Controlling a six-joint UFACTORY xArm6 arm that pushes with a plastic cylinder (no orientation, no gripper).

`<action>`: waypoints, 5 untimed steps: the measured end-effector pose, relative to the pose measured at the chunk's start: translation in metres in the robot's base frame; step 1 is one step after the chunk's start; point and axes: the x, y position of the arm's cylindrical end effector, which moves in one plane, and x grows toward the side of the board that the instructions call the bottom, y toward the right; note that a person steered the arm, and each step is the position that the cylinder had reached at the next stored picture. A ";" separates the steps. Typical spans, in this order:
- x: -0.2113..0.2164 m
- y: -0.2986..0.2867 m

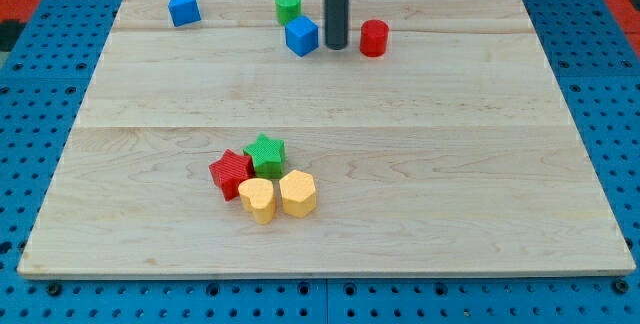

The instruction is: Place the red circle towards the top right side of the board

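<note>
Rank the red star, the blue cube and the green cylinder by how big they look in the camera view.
1. red star, largest, though it lies nearer the view's bottom, so nearness may inflate it.
2. blue cube.
3. green cylinder, smallest, partly hidden behind the cube and farthest up the view.

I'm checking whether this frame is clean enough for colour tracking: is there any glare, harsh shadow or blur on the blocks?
Camera view: light is even and soft, with no glare on the wooden board. The red circle, blue cube and green star look sharp and cast only faint shadows. My tip is slightly smeared by motion blur.
</note>
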 end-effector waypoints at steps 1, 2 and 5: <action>0.007 0.047; -0.002 0.080; -0.032 0.085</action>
